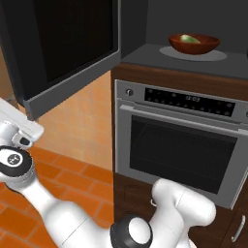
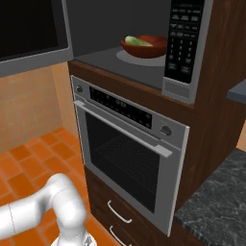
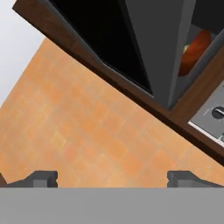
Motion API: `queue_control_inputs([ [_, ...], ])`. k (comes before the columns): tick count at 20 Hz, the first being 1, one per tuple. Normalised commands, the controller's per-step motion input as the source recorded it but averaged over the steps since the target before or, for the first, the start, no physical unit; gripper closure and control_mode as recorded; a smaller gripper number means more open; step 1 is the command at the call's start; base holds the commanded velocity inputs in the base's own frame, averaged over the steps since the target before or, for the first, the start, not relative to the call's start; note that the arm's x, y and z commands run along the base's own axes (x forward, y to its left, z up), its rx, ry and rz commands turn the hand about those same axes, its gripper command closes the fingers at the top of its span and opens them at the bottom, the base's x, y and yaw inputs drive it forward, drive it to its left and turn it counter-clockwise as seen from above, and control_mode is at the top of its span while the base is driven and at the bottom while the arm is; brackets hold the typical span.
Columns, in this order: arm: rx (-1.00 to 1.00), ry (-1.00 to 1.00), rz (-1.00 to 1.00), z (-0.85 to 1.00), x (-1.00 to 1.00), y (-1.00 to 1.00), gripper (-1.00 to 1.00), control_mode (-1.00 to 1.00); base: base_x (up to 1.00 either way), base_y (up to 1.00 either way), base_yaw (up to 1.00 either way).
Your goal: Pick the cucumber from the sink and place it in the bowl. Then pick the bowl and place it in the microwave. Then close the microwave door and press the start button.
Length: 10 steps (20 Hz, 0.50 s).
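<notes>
glossy reddish bowl (image 1: 193, 44) (cucumber (image 1: 190, 38) inside), microwave (image 2: 144, 62)

The arm (image 1: 63, 213) is glossy white, built of rounded tubular links that swell into bulbous housings at the joints. Dark rings mark the joints, and one black cap (image 1: 13, 159) carries a small white marking. A boxy white block (image 1: 19, 123) sits at the wrist. The end effector (image 3: 113, 178) has two small dark grey, square-edged finger tips (image 3: 41, 178).
</notes>
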Motion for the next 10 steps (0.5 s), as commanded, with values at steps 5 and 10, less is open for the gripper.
queue_control_inputs([
  [5, 0.13, -0.19, 0.00, 0.39, 0.00, -0.43, -1.00, -1.00, 0.00, 0.00, 0.00],
  [10, 0.18, -0.23, 0.00, 0.23, -0.17, -0.69, -1.00, -1.00, 0.00, 0.00, 0.00],
])
